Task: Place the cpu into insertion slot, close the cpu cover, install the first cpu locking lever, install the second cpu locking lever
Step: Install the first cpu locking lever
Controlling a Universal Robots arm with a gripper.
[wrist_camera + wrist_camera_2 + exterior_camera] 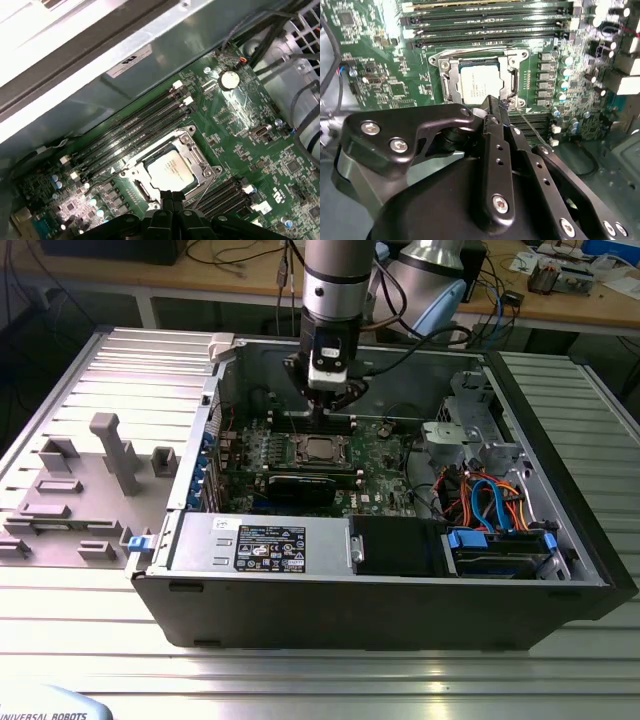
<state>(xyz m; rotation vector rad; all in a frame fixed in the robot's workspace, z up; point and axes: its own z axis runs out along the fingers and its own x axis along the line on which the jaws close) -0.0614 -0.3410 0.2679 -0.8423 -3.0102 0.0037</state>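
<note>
Hovering gripper [322, 420], slatted metal table [560, 670] (cluttered bench [590, 302] behind)

Silver cpu [479, 82] in insertion slot [436, 59], cpu cover [513, 82] flat around it

The ribbed metal bench [300, 680] carries an open computer case [380, 615]; a grey fixture plate [60, 455] with upright blocks lies just beside it, toward the exterior view's left.

light: bright, from above | glare: white shine on the ribbed tabletop [400, 685]; case wall [60, 30] washed out white in the first wrist view | shadow: dark under the black claw [492, 104] | shine: cpu [170, 169] top gleams pale | also white: motherboard [615, 20] corner in the second wrist view
</note>
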